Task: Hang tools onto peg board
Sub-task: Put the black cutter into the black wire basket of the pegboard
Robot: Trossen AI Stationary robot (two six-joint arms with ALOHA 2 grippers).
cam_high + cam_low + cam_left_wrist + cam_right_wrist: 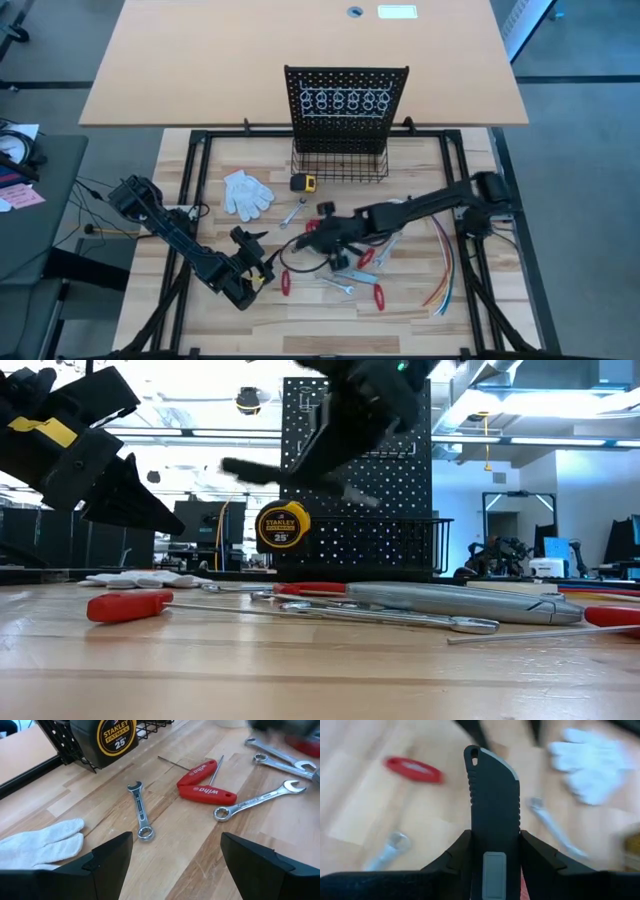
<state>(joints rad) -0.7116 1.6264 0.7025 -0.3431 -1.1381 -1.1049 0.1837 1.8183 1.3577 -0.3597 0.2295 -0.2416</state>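
The black peg board (347,100) stands upright at the table's far side, with pale ring hooks (345,101) and a wire basket (340,165) at its base. Silver wrenches (140,810) (260,800) and red-handled tools (205,785) (378,295) lie flat on the wood. My right gripper (318,240) is above the table's middle, shut on a dark grey flat tool (492,805) with a hole at its tip. My left gripper (175,865) stands open near the table's near left with nothing between its fingers. My right gripper pinches the dark grey tool's two sides (495,845) between its two fingers, at the tool's rear part. The tool lies across the fingers and sticks out past them at both ends, its holed end (473,756) free. It is lifted clear of the table (255,468), slanting down.
A white glove (246,192) and a yellow tape measure (303,182) lie in front of the basket. A bundle of coloured wires (445,270) lies at the right. Black frame bars (190,200) run along the table's edges.
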